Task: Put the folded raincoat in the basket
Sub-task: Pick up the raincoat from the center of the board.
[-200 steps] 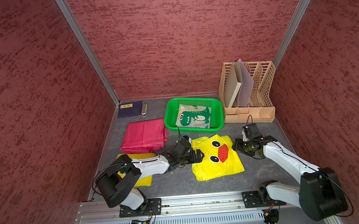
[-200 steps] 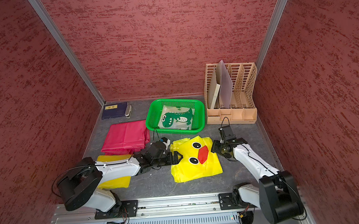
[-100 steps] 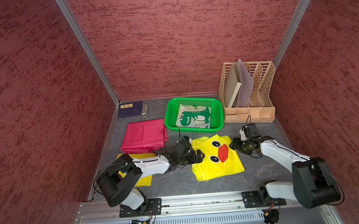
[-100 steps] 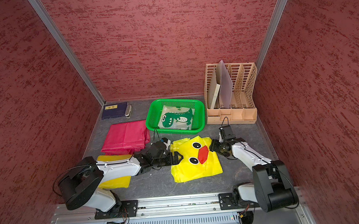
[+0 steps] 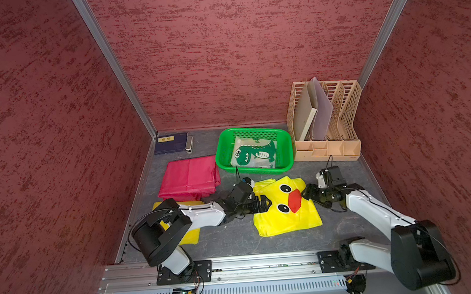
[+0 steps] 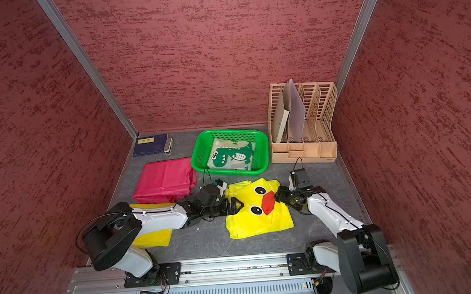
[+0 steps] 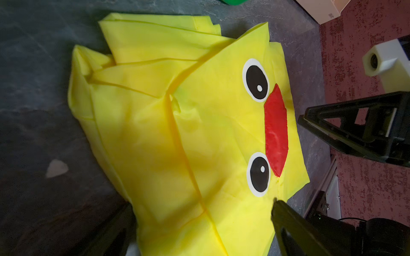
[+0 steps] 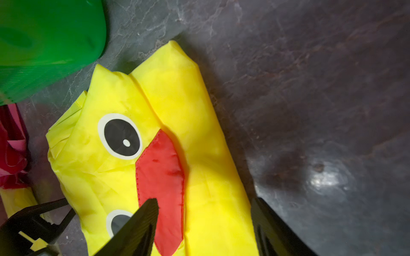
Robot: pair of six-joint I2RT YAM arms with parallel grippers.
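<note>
Dark grey stone-look tabletop, red textured walls. L gripper (image 5: 264,202) is spread wide w/ tips at the duck raincoat (image 5: 286,218) edge on its own side, nothing held. R gripper (image 5: 305,194) has jaws apart too, straddling the opp. edge by the red beak, not clamped. Coat lies flat btw both arms, just in front of the green basket (image 5: 222,157), not in it. Long axis runs approx. basket-to-rail; beak points twd R arm. Dino-print pack (image 5: 253,153) sits in basket; pink folded coat (image 5: 189,175) lies beside it.

Left hand (image 5: 263,203) and right hand (image 5: 307,192) flank the yellow raincoat (image 5: 287,219) near the basket (image 5: 254,169).
</note>
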